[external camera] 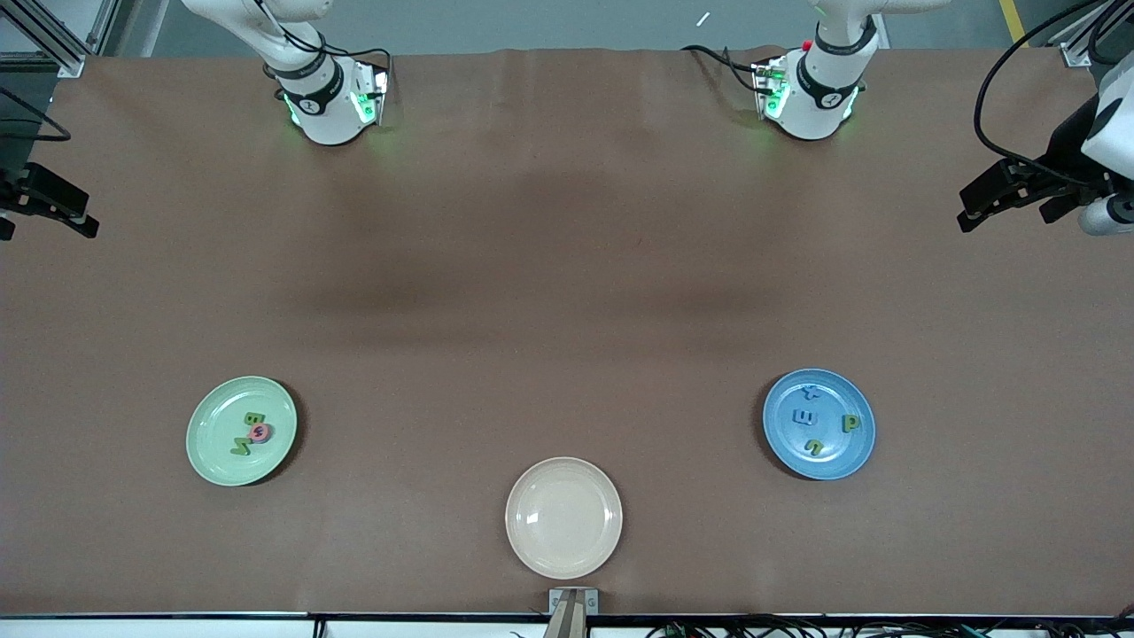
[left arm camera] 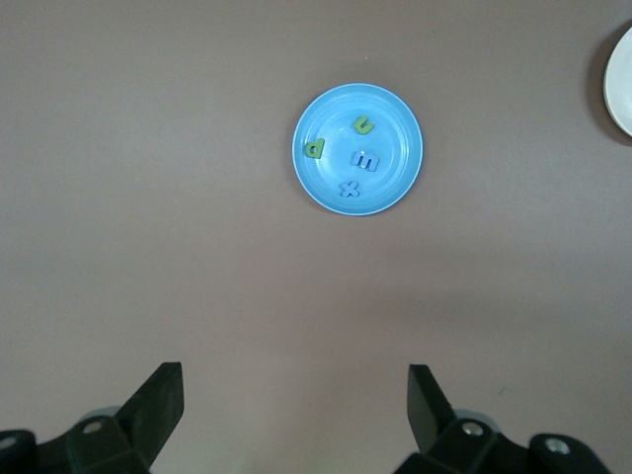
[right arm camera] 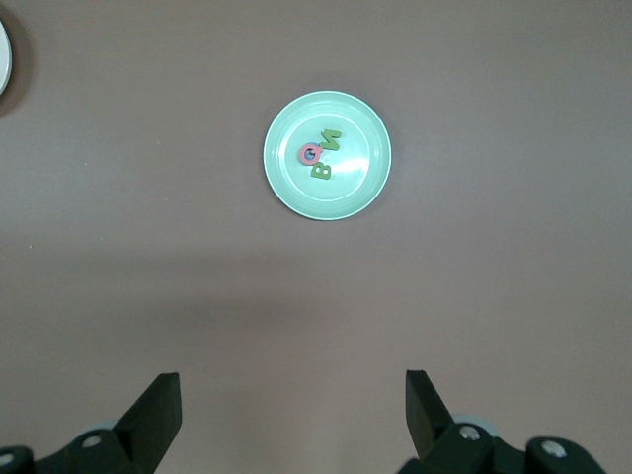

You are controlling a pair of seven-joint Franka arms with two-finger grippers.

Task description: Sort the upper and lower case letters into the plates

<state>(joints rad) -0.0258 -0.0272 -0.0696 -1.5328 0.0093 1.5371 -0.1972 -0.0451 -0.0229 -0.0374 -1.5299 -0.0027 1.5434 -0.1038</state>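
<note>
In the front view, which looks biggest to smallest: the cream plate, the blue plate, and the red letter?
1. Cream plate and blue plate: too alike to rank.
2. Red letter, on the green plate: by far the smallest.

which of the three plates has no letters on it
The cream plate, nearest the front camera between the other two. The green plate and blue plate each hold letters.

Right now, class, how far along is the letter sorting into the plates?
It looks finished. The green plate holds three letters, the blue plate four more, and the cream plate holds none. No letter lies on the table. Nothing is in hand: the left gripper and right gripper hang open, high above, waiting.
</note>
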